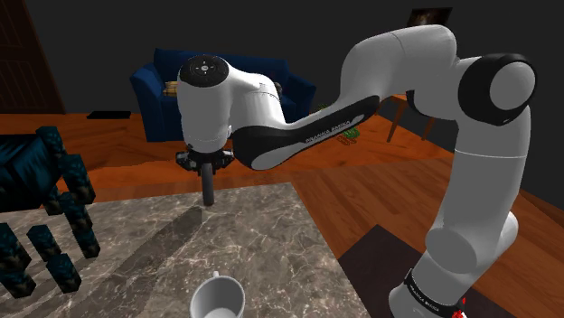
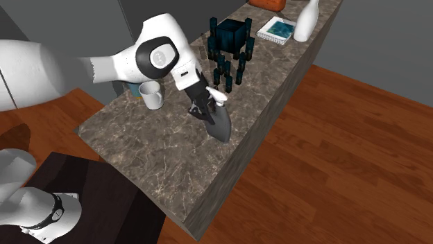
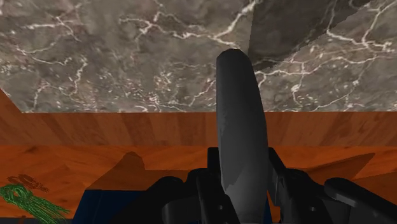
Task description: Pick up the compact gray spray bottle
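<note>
The hand is clamped on the gray spray bottle. In the wrist view both black fingers press its sides, so the grasp is made. In the second exterior view the bottle hangs tilted under the hand, right by the long edge of the marble tabletop that faces the wood floor. It is well apart from the white mug and the dark blocky figure. In the shoulder view its base sits very close to the stone, with a shadow beside it; I can't tell whether it is clear of the surface. I'd call this the lifting step. The next move, as I read it, is a straight rise with a firm grip, because the tilt and the nearby edge leave little margin for a slip.
</note>
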Available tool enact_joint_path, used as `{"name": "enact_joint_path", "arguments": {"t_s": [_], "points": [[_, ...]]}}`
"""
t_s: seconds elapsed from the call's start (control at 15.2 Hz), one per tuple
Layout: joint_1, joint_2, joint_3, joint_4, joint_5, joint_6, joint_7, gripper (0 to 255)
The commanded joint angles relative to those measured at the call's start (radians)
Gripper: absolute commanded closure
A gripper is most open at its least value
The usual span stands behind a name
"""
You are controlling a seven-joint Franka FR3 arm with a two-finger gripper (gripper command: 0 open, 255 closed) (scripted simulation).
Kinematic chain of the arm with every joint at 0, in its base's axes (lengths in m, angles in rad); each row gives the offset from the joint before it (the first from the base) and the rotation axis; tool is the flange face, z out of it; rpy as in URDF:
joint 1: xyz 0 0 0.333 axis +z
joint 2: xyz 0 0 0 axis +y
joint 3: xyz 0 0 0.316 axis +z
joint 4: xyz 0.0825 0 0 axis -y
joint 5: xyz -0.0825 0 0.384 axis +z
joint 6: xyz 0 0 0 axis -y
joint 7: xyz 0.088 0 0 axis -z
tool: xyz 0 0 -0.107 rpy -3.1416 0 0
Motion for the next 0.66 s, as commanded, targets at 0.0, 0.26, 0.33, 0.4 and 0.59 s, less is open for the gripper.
{"name": "enact_joint_path", "arguments": {"t_s": [0.0, 0.26, 0.33, 0.4, 0.59], "points": [[-0.006, -0.011, 0.009, 0.017, 0.018, -0.016, -0.019, 255], [-0.013, -0.028, 0.022, 0.051, 0.046, -0.047, -0.052, 255], [-0.014, -0.032, 0.025, 0.06, 0.052, -0.056, -0.061, 255], [-0.015, -0.035, 0.027, 0.07, 0.058, -0.064, -0.069, 255], [-0.016, -0.039, 0.03, 0.081, 0.065, -0.074, -0.078, 255]]}}
